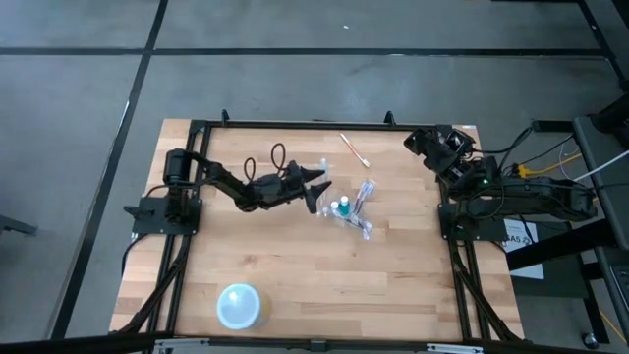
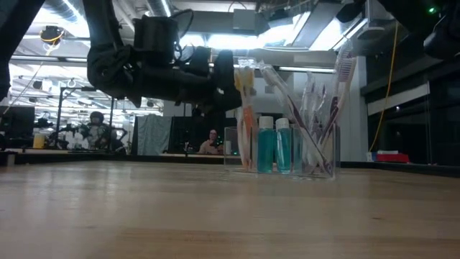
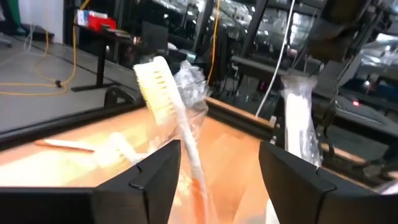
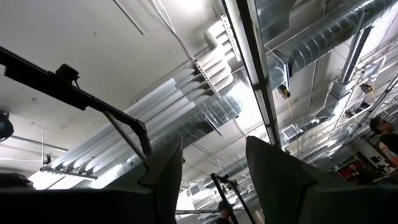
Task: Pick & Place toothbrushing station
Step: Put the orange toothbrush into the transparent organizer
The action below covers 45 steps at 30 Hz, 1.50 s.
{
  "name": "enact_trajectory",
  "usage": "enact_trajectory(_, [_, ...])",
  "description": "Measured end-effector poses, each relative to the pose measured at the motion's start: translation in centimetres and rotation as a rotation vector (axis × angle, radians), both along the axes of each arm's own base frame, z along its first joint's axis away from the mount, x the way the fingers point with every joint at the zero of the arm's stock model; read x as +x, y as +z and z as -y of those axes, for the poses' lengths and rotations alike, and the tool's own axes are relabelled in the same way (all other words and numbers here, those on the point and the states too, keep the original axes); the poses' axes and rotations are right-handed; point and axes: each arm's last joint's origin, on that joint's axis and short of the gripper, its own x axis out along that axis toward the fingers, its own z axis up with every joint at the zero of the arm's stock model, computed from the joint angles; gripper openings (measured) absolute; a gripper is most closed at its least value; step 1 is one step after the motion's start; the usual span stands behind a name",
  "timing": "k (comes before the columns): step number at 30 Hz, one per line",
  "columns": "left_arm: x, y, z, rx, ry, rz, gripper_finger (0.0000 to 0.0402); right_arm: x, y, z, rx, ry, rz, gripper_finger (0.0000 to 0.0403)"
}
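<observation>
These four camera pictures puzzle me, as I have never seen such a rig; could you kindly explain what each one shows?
It is a robot with two dark arms working at a wooden table. One picture looks straight down from above, one looks level across the tabletop, and two come from cameras on the wrists. The left gripper hovers open beside a clear plastic cup that holds white toothbrushes and teal tubes; its wrist camera shows a toothbrush between the open fingers, not gripped. The right gripper waits at the table's far right corner, open, its camera facing the ceiling. One loose toothbrush and a pale blue bowl also lie on the table.
</observation>
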Motion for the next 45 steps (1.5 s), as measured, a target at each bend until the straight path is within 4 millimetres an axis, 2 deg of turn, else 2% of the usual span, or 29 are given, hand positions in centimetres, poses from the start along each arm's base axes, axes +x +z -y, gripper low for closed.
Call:
enact_trajectory(7, [0.1,-0.2,0.7,-0.004,-0.023,-0.021,0.0214,-0.1,0.0,0.2,-0.001,-0.003,-0.002,0.0177])
enact_trajectory(11, [-0.2,1.8,0.7,0.041,0.015,0.058,0.0216,-0.1,0.0,0.4,-0.005,0.000,-0.005,0.0177])
enact_trajectory(13, [-0.3,2.4,0.7,0.069,0.040,0.043,0.0217,-0.1,0.0,0.4,-0.001,0.004,-0.006,0.0177])
enact_trajectory(17, [-0.4,2.2,0.4,0.057,0.021,-0.025,0.0216,-0.1,0.0,0.5,-0.005,0.004,-0.007,0.0177])
enact_trajectory(22, [-0.4,2.2,1.0,0.014,-0.045,-0.011,0.0216,-0.1,0.0,0.5,-0.010,0.002,-0.008,0.0178])
enact_trajectory(24, [-0.4,3.1,1.4,0.010,-0.063,0.034,0.0213,-0.1,0.0,0.5,-0.012,0.000,-0.008,0.0178])
enact_trajectory(29, [-1.5,6.7,1.9,0.070,0.009,0.122,0.0205,0.2,-0.3,0.7,-0.006,-0.005,-0.057,0.0178])
enact_trajectory(33, [-3.4,11.0,1.8,0.151,0.075,0.193,0.0203,1.3,-2.2,2.1,0.083,-0.065,-0.338,0.0178])
enact_trajectory(35, [-4.5,12.6,1.9,0.191,0.090,0.170,0.0204,1.6,-3.6,2.9,0.128,-0.110,-0.523,0.0178])
enact_trajectory(37, [-5.8,14.1,1.9,0.206,0.106,0.146,0.0206,2.0,-4.2,3.6,0.143,-0.127,-0.702,0.0178])
enact_trajectory(41, [-8.9,17.0,2.0,0.209,0.139,0.148,0.0204,2.8,-3.3,4.5,0.145,-0.170,-1.104,0.0178])
enact_trajectory(45, [-11.0,20.3,2.3,0.218,0.155,0.136,0.0197,2.9,-1.6,5.7,0.128,-0.356,-1.481,0.0172])
